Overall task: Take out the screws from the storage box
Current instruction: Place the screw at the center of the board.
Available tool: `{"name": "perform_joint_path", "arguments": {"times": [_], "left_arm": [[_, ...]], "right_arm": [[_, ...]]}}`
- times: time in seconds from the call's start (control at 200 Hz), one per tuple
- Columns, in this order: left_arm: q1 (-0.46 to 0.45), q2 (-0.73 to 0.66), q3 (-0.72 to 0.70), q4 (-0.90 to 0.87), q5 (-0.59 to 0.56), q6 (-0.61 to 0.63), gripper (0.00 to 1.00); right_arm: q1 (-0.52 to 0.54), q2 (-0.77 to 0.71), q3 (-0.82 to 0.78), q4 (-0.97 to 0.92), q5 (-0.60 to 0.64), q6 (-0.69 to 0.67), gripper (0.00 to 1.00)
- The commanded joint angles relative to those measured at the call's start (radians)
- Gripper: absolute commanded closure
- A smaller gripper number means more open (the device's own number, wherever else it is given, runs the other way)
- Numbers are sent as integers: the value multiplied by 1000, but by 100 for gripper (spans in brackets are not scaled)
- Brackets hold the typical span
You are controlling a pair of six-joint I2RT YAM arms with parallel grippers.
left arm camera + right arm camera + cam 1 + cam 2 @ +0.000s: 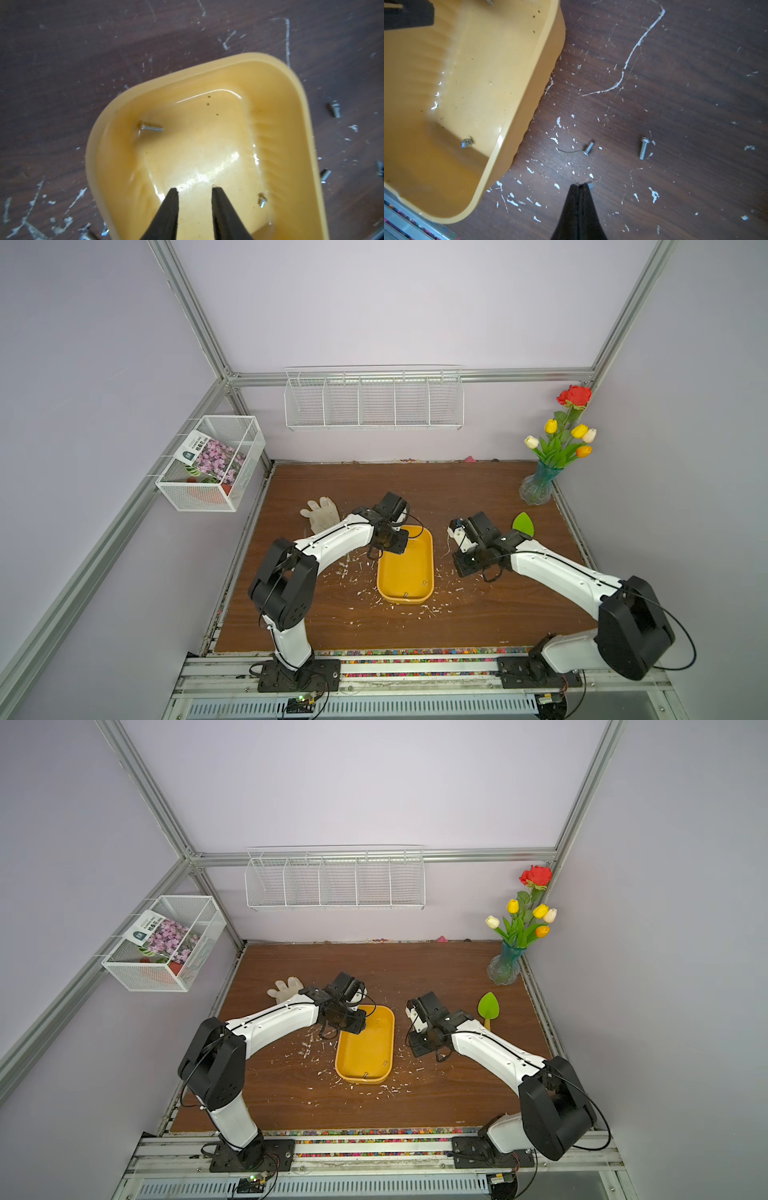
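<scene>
Screws [150, 127]: two lying in the yellow-orange storage box [405, 572] at centre frame, others out on the table [675, 83] beside it, hence left gripper [195, 188] over its floor, jaws apart, likely for a pick, right gripper [580, 184] with jaws pressed together.

Support: brown wood-grain table [457, 497], scratched.

Laid directly on it:
- yellow-orange storage box [405, 568], set near the middle
- pale glove [320, 512], laid flat beyond the box, to the left
- glass vase [538, 487] of flowers, stood upright in the far right corner
- green leaf-shaped piece [523, 522], laid near the vase
- white flakes [345, 568], scattered around the box
- several screws [643, 148], found loose on the wood beside the box
</scene>
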Motion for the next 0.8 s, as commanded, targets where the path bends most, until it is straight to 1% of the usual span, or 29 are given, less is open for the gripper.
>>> {"name": "perform_joint_path", "arguments": {"times": [0.0, 0.185, 0.38, 0.56, 0.735, 0.795], "left_arm": [[-5, 31, 25, -38, -104, -61, 67], [-6, 105, 56, -45, -105, -103, 67], [-10, 170, 111, -70, -145, -92, 66], [-20, 192, 120, -72, -143, -88, 66], [-35, 203, 100, -72, -131, -82, 66], [-36, 209, 103, -80, -128, -77, 66]], "right_arm": [[-5, 33, -22, 22, -1, 19, 100], [-5, 65, -35, 31, 10, 25, 100], [-5, 78, -30, 28, 2, 28, 100], [-5, 62, -42, 35, -12, 29, 100], [-5, 55, -51, 37, -17, 30, 97], [-5, 63, -48, 33, -16, 31, 94]]}}
